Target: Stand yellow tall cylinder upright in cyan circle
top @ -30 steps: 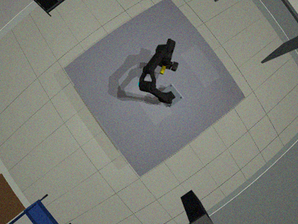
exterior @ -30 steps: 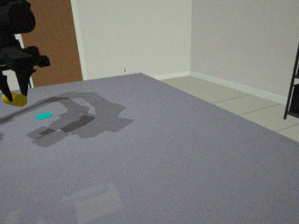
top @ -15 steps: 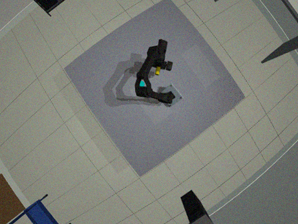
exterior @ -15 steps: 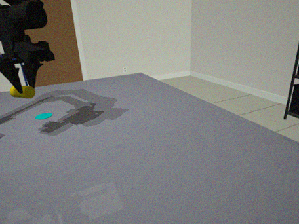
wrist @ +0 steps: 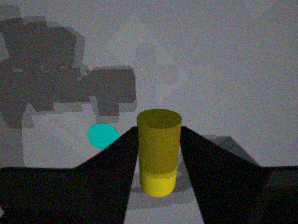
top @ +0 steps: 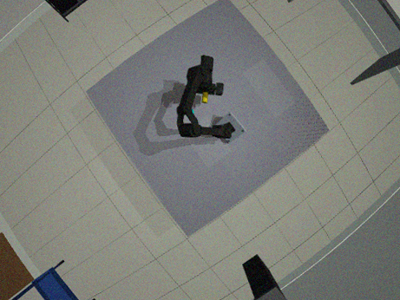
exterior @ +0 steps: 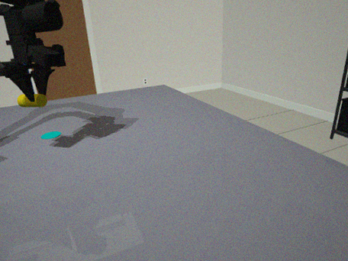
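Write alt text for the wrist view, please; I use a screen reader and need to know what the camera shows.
A yellow cylinder is clamped between the two dark jaws of the gripper, held above a grey surface. A small cyan circle lies on the surface just left of the cylinder, with the arm's blocky shadow behind it.

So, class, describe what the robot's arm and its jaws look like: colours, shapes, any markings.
The arm is matte black throughout, built of blocky, boxy links with rounded joint housings. No cyan accent shows on the arm. It stands on a pale grey base plate. The gripper has two flat black jaws that taper to narrow tips, wedge-shaped in the exterior view. No cables or lettering can be made out.
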{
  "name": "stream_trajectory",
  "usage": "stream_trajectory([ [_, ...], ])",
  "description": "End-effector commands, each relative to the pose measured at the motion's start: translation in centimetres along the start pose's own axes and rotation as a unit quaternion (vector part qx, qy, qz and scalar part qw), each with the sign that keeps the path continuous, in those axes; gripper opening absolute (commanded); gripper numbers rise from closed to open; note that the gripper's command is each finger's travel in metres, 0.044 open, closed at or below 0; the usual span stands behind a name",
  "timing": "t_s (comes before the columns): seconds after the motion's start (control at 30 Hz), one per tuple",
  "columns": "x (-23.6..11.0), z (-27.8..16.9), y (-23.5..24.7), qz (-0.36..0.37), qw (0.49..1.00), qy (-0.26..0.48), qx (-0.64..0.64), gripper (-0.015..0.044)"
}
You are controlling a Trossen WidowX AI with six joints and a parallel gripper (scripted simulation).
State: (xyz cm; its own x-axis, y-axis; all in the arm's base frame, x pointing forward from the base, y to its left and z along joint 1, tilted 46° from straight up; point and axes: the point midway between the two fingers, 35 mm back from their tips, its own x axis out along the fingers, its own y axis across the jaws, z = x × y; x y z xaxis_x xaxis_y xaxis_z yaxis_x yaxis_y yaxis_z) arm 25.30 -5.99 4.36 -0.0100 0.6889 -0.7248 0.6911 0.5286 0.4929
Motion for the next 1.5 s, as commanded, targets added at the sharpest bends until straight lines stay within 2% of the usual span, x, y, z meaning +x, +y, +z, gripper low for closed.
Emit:
stream_trajectory([
  [0.0, -0.1, -0.6, 1.0, 0.003, 1.000, 0.002, -0.016, 0.0105],
  [1.17, -0.6, -8.6, 9.0, 0.015, 0.986, 0.013, -0.167, 0.0105],
  [1.47, -0.3, -9.1, 9.0, 0.003, 0.985, 0.009, -0.173, 0.0105],
])
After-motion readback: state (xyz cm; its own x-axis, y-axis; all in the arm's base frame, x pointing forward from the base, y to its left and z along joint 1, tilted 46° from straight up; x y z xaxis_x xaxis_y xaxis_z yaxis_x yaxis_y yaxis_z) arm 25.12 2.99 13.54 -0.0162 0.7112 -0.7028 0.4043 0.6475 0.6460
